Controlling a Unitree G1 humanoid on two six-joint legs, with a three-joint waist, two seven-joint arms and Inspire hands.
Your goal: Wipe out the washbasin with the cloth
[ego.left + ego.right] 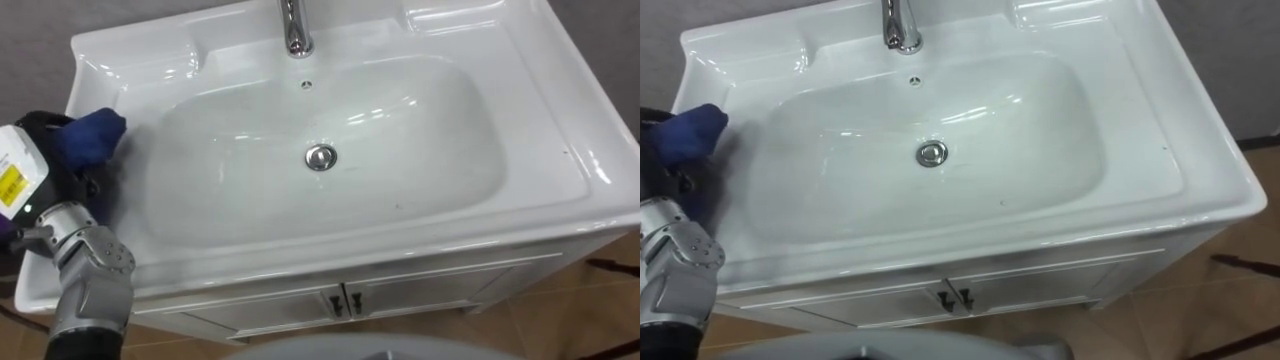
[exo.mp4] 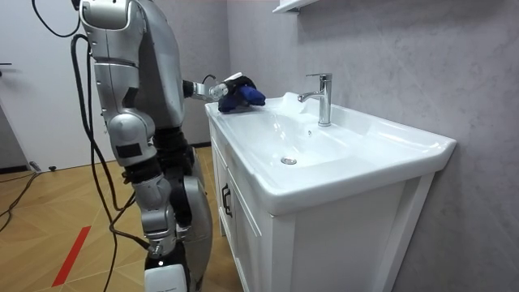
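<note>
A white rectangular basin [image 1: 330,190] [image 1: 940,190] [image 2: 340,154] sits on a white cabinet, with a chrome tap [image 1: 295,28] [image 1: 900,25] [image 2: 322,97] at its back and a chrome drain [image 1: 321,157] [image 1: 931,153] in the bowl. My left hand [image 1: 62,160] [image 1: 665,165] [image 2: 220,91] rests on the basin's left rim, its fingers curled round a dark blue cloth [image 1: 92,135] [image 1: 690,130] [image 2: 242,97]. The cloth lies at the rim's edge, outside the bowl. In the room view I stand in front of the basin.
Below the basin, the cabinet has two doors with small dark handles [image 1: 341,303] [image 1: 953,297]. A grey wall runs behind the basin, and a white shelf [image 2: 296,6] hangs above the tap. The floor [image 2: 49,235] is wooden.
</note>
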